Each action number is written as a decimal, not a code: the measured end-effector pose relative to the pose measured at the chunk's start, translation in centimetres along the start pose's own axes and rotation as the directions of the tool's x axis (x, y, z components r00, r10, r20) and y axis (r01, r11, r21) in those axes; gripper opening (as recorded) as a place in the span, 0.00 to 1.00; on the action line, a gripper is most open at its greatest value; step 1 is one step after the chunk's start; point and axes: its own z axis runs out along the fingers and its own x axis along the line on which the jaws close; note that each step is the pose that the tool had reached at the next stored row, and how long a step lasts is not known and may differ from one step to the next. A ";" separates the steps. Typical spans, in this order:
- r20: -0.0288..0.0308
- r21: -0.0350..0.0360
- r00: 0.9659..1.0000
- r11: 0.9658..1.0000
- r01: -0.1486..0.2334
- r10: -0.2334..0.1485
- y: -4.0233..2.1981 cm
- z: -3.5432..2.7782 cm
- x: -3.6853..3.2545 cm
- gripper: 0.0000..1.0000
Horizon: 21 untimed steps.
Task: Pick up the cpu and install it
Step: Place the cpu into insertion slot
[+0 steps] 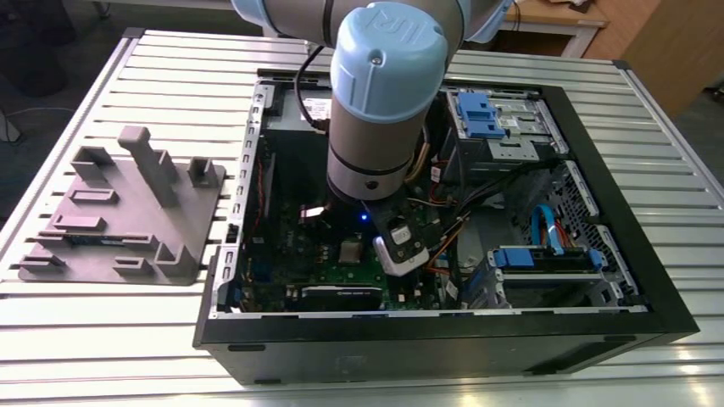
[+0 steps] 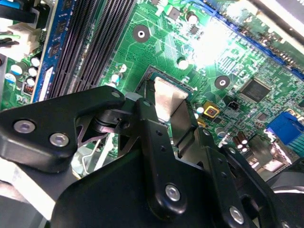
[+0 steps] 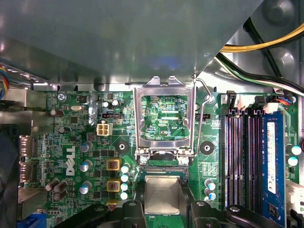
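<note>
Grasping the cpu (image 3: 161, 194) between its fingers, the hand (image 3: 162, 197) holds it at the motherboard (image 3: 76, 142) socket, beside the raised hinged frame (image 3: 164, 118), inside the open computer case (image 1: 453, 339).

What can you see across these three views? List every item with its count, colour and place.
table: one, silver, slatted, under everything
computer case: one, black, open on the table
parts fixture: one, grey, on the table at the exterior view's left of the case
motherboard: one, green, inside the case
socket frame: one, silver, hinged open on the motherboard
memory stick: one, bluish, seated in a slot near the socket frame
drive carriers: two, blue, in the case at the exterior view's right
cables: several, yellow and black, inside the case
cpu: one, silvery, at the socket beside the open frame
arm: one, grey with a pale blue cap, reaching into the case
gripper: one, black, jaws against the cpu's sides
</note>
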 end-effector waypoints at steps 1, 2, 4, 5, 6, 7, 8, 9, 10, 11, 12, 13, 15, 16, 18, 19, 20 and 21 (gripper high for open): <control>0.000 0.000 1.000 1.000 0.000 0.000 0.00 0.00 0.00 0.38; 0.000 0.000 1.000 1.000 0.000 0.000 0.00 0.00 0.00 0.38; 0.000 0.000 1.000 1.000 0.000 0.000 0.00 0.00 0.00 0.38; 0.000 0.000 1.000 1.000 0.000 0.000 0.00 0.00 -0.03 0.38; 0.000 0.000 1.000 1.000 0.000 0.000 0.00 0.00 -0.07 0.38; 0.000 0.000 1.000 1.000 0.001 -0.001 0.00 0.00 -0.11 0.38; 0.000 0.000 1.000 1.000 0.001 -0.001 0.00 0.00 -0.12 0.38; 0.000 0.000 1.000 1.000 0.001 -0.001 0.00 0.00 -0.12 0.38; 0.000 0.000 1.000 1.000 0.003 -0.003 0.00 0.01 -0.16 0.38; 0.000 0.000 1.000 1.000 0.006 -0.006 0.00 0.01 -0.18 0.38; -0.001 0.001 1.000 1.000 0.009 -0.009 0.00 0.01 -0.18 0.38; -0.001 0.001 1.000 1.000 0.013 -0.013 0.00 0.01 -0.19 0.38; -0.001 0.001 1.000 1.000 0.016 -0.016 -0.01 0.02 -0.20 0.38; -0.001 0.001 1.000 1.000 0.016 -0.016 0.00 0.02 -0.20 0.38; -0.001 0.000 1.000 1.000 0.016 -0.016 -0.01 0.02 -0.22 0.38; -0.001 0.000 1.000 1.000 0.016 -0.016 -0.01 0.03 -0.22 0.38; -0.001 0.000 1.000 1.000 0.016 -0.016 -0.01 0.03 -0.22 0.38; -0.001 0.000 1.000 1.000 0.016 -0.016 -0.01 0.03 -0.22 0.38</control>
